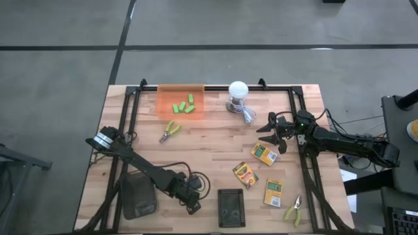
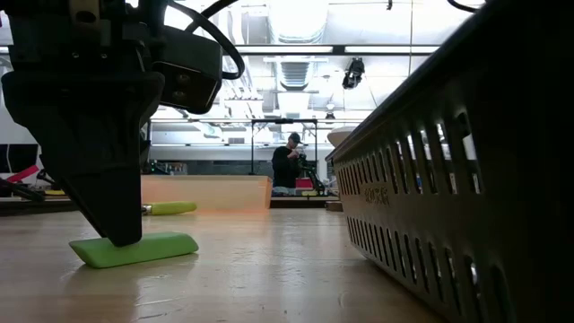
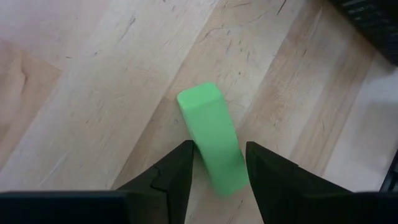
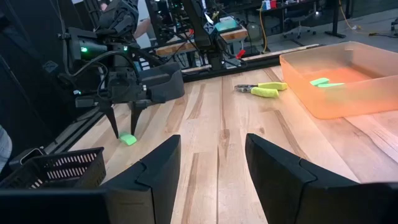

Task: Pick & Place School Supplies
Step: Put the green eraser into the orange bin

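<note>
One green block (image 3: 208,124) lies flat on the wooden table near its front edge, with my left gripper (image 3: 217,149) part open around it. Several more green blocks (image 1: 183,106) sit in the orange tray (image 1: 163,98) at the far side. Yellow-green pliers (image 1: 171,129) lie in front of the tray, and a second pair (image 1: 294,210) lies at the front right. Three crayon boxes (image 1: 264,153), (image 1: 245,174), (image 1: 273,191) lie flat on the right half. My right gripper (image 4: 211,162) hovers open at the right, beyond the farthest box (image 1: 264,153), nothing between its fingers. My left gripper has the green block's two long sides (image 3: 231,177) between its two fingers, toward one end of the block. The fingers (image 2: 117,215) come steeply from above, pointing down, and stand across the block. The block lies on the tabletop (image 2: 134,248).
A black slotted basket (image 1: 230,207) stands just right of my left gripper at the front edge. A white bulb-like object with a cable (image 1: 238,91) stands at the far side, right of the tray. Bare wood lies between the tray and the basket.
</note>
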Robot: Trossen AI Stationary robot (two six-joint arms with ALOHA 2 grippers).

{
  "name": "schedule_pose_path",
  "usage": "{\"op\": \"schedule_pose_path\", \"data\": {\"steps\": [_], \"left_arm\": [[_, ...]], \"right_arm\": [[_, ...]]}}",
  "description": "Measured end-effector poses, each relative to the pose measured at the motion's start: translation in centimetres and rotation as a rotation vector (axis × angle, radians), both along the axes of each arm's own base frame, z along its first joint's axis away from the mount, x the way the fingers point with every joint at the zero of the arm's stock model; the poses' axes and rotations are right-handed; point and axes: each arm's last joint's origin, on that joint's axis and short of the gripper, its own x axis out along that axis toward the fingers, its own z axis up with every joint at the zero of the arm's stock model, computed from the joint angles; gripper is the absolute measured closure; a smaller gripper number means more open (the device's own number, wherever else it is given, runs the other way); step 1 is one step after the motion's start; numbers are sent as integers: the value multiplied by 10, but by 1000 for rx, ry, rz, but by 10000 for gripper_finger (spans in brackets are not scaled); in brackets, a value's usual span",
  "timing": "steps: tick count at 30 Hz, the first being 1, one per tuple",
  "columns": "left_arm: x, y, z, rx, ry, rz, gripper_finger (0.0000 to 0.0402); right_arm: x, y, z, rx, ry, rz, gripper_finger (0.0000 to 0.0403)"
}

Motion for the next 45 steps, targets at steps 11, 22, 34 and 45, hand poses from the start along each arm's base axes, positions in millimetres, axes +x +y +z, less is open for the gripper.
{"op": "schedule_pose_path", "data": {"steps": [11, 22, 34, 45], "left_arm": [[-2, 1, -2, 16, 21, 6, 293], [-3, 5, -2, 27, 52, 2, 305], [-9, 13, 10, 53, 88, 7, 305], [-13, 16, 14, 74, 120, 25, 306]], "right_arm": [[0, 0, 0, 0, 0, 0, 225], [0, 0, 0, 0, 0, 0, 225], [0, 0, 0, 0, 0, 1, 225], [0, 0, 0, 0, 1, 0, 225]]}}
